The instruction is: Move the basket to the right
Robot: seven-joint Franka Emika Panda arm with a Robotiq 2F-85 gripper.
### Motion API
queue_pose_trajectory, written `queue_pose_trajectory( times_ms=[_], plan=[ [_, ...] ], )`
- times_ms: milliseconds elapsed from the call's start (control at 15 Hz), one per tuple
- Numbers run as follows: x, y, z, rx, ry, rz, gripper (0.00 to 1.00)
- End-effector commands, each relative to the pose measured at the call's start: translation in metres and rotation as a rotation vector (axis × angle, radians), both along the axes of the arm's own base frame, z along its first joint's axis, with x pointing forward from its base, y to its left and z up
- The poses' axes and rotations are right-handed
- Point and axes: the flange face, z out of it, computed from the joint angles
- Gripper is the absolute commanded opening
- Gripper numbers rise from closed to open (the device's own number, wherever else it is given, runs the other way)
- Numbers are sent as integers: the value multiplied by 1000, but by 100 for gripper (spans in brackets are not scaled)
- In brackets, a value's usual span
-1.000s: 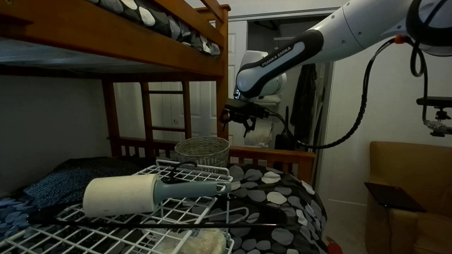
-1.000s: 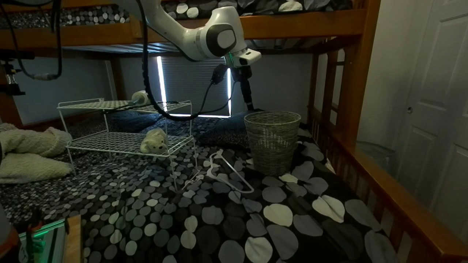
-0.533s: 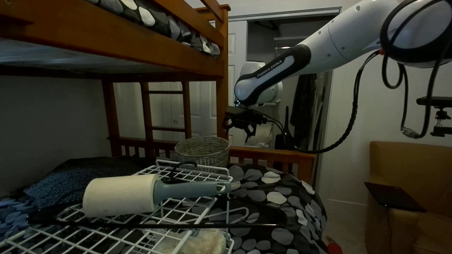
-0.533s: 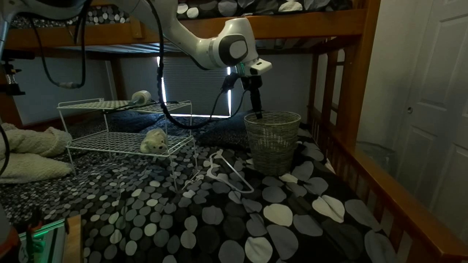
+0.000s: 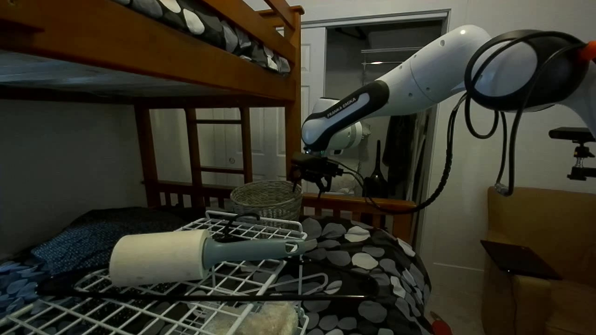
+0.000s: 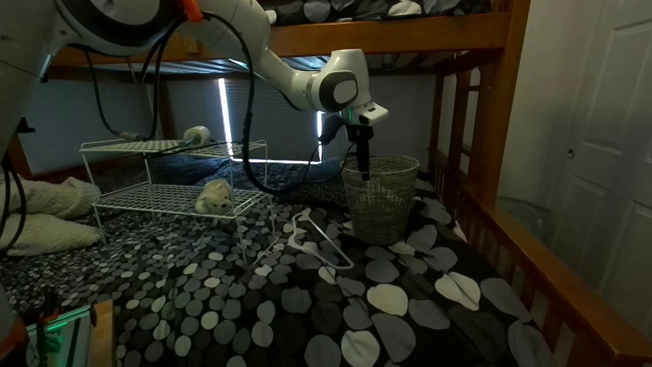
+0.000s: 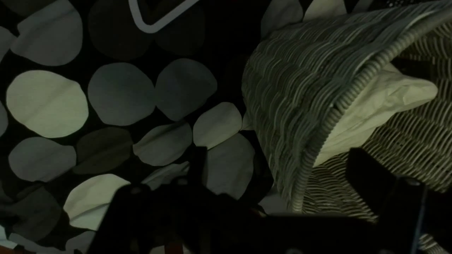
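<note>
The basket [image 6: 383,211] is a round woven grey-beige bucket standing upright on the patterned bedding near the bed's end rail. It also shows behind the white rack in an exterior view [image 5: 274,207]. In the wrist view the basket [image 7: 300,81] fills the right side, its rim running between my fingers. A pale cloth-like thing [image 7: 367,109] lies inside it. My gripper [image 7: 278,151] is open, one finger outside the rim and one over the inside, not closed on it. In both exterior views the gripper [image 5: 307,191] [image 6: 365,177] points down at the basket's near rim.
A white wire rack [image 6: 168,208] stands beside the basket, holding a plush toy [image 6: 216,198] and a lint roller [image 5: 158,258]. A black hanger [image 5: 209,298] lies on the rack. A white hanger [image 6: 326,244] lies on the bed. The wooden end rail [image 6: 550,275] and upper bunk [image 6: 397,38] border the space.
My arm has come down and the gripper has moved from above the basket to its rim, shifting right in an exterior view. The basket has not moved.
</note>
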Motion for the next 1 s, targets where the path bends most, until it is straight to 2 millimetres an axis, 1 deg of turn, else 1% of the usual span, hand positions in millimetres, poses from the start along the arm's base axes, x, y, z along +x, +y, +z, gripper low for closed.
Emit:
queue_pose_trajectory(
  times_ms=[0,467,533,600,933],
  plan=[
    [12,-2,-8,19,8,1,100],
    [23,-9,-22,30,4,-16,100],
    [23,-9,-23,28,6,-15,79],
    [24,-10,-24,25,8,-16,74],
    [24,-13,-30,15,24,-24,35]
  ],
)
